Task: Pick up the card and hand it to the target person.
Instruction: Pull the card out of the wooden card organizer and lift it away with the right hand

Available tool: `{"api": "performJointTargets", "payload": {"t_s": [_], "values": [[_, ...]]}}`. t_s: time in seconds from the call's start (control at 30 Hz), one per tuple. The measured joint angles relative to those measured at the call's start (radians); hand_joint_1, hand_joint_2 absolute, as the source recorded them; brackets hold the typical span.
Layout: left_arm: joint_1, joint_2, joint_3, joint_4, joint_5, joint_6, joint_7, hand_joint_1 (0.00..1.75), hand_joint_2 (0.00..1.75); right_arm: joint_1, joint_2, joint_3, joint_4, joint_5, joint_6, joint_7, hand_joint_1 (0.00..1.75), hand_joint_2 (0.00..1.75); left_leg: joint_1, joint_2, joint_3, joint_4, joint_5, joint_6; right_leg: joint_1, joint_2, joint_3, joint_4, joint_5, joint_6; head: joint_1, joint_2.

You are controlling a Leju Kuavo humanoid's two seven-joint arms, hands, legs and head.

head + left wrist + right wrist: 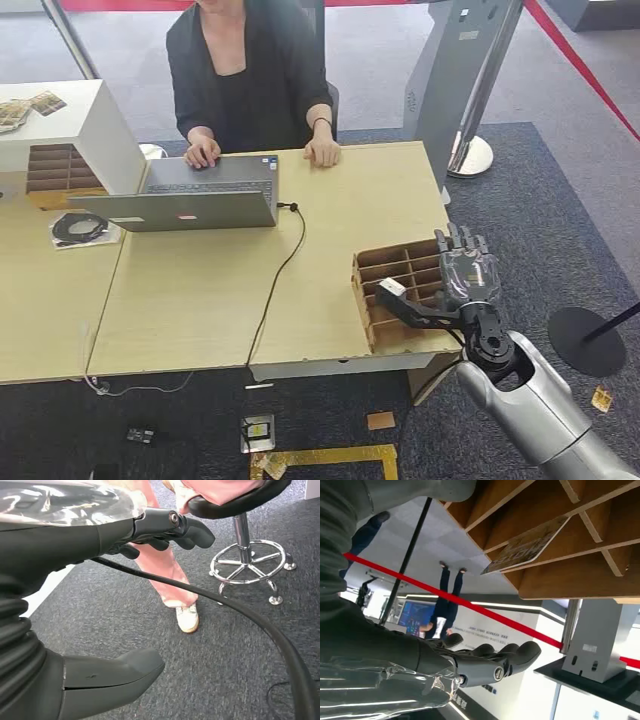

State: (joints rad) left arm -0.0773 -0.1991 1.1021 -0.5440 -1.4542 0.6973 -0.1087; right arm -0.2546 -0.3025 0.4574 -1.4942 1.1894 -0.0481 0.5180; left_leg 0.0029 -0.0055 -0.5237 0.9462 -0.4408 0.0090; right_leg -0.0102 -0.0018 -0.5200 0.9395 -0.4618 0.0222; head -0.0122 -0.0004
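Observation:
A card (391,288) sticks out of a slot of the brown cardboard rack (377,262) at the table's right front corner. In the right wrist view the card (525,547) lies tilted between wooden dividers. My right hand (466,272) is beside the rack's right end, fingers straight, with the thumb (413,308) reaching towards the card. Its fingers (497,662) are apart from the card and hold nothing. My left hand (124,595) hangs over the carpet, its fingers (181,527) and thumb spread and empty. A person in black (245,75) sits at the table's far side.
An open laptop (196,195) with a black cable (283,270) lies on the table (196,300) before the seated person. A second rack (56,170) and a white box stand far left. A grey stand (460,80) rises right of the table. A stool (249,565) and someone's legs (170,580) are near my left hand.

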Motion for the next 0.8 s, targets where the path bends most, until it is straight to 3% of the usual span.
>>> {"api": "performJointTargets", "payload": {"t_s": [0.1, 0.2, 0.33, 0.8], "values": [[0.000, 0.000, 0.000, 0.000, 0.000, 0.000, -0.001, 0.00, 1.75, 0.000, 0.000, 0.000, 0.000, 0.000, 0.000, 0.000, 0.38, 1.75, 0.000, 0.000, 0.000, 0.000, 0.000, 0.000, 0.000, 0.000, 0.000, 0.000, 0.000, 0.000, 0.000, 0.000], [0.000, 0.000, 0.000, 0.000, -0.001, 0.000, -0.002, 0.00, 1.75, 0.001, 0.000, 0.000, 0.000, 0.000, 0.002, 0.000, 0.71, 1.75, 0.000, 0.000, 0.000, 0.000, 0.000, 0.000, 0.000, 0.000, 0.000, 0.000, 0.000, 0.000, -0.001, 0.000], [0.000, 0.000, 0.000, 0.000, 0.006, 0.000, -0.004, 0.00, 1.75, 0.001, 0.000, 0.001, 0.000, 0.004, 0.011, 0.000, 1.69, 1.75, 0.000, 0.000, 0.000, 0.000, 0.000, 0.000, 0.000, 0.000, 0.000, 0.000, 0.000, 0.000, -0.001, 0.000], [0.000, -0.002, 0.002, -0.002, 0.012, 0.000, 0.010, 0.00, 1.75, -0.044, 0.000, 0.020, 0.007, -0.009, 0.055, -0.006, 1.75, 1.75, 0.000, 0.000, 0.000, 0.000, 0.000, 0.000, 0.000, 0.000, 0.000, 0.000, 0.000, 0.000, -0.001, 0.000]]}}
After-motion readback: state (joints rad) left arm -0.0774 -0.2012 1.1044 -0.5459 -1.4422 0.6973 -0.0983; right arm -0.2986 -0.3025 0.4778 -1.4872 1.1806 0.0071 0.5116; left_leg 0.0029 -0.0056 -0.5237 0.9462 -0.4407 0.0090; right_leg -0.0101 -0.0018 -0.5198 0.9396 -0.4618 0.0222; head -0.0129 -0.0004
